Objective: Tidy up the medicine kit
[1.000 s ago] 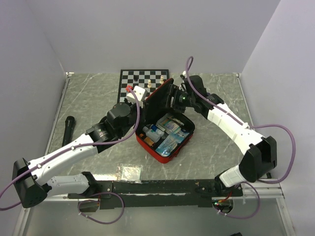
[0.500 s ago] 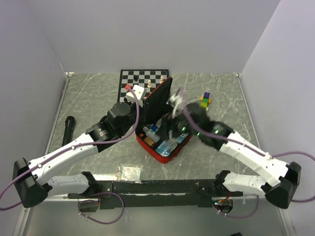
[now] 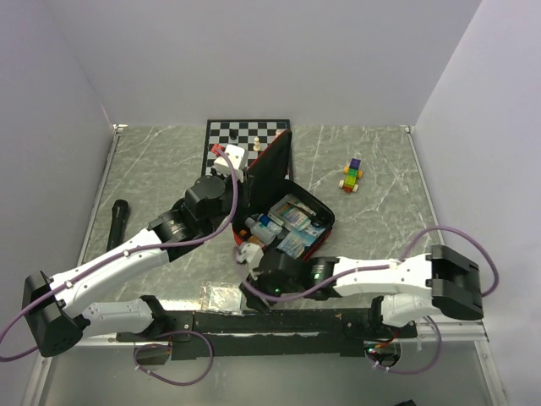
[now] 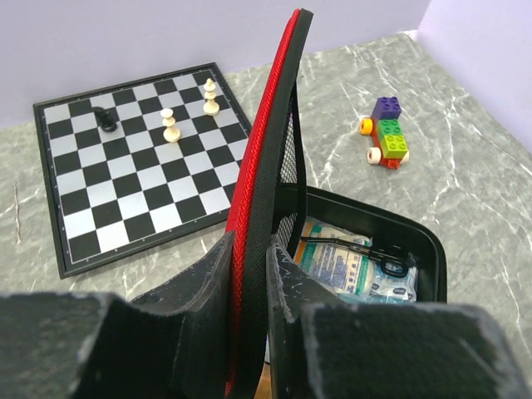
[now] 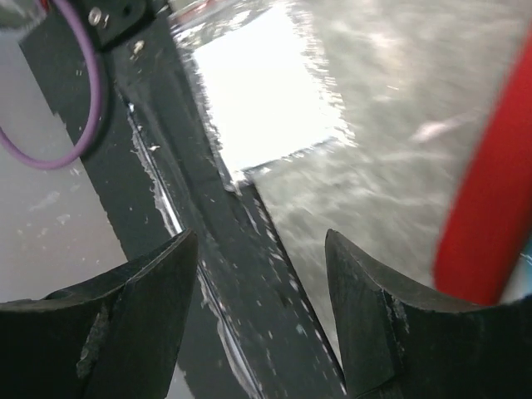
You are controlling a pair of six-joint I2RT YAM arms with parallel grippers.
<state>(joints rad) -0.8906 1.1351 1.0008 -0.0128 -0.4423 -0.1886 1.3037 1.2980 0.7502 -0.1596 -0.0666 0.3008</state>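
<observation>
Your right arm has swung away from the far side of the medicine kit (image 3: 328, 222) and now lies low along the near edge, so the brick toy car (image 3: 352, 176) it hid is uncovered. From above, you see the kit mid-table just in front of the chessboard (image 3: 245, 134), with its lid (image 3: 270, 169) upright and cartons and small bottles (image 3: 283, 222) packed in the base. Bare tabletop surrounds the car, and a black cylinder (image 3: 116, 222) lies well apart at the left. The right gripper (image 3: 256, 294) sits near a clear packet (image 3: 221, 296). Only your left wrist view shows the left gripper (image 4: 249, 253) clamped on the lid's red edge, with printed sachets (image 4: 341, 266) below. Only your right wrist view shows those jaws apart and holding nothing, above the black rail (image 5: 208, 208).
</observation>
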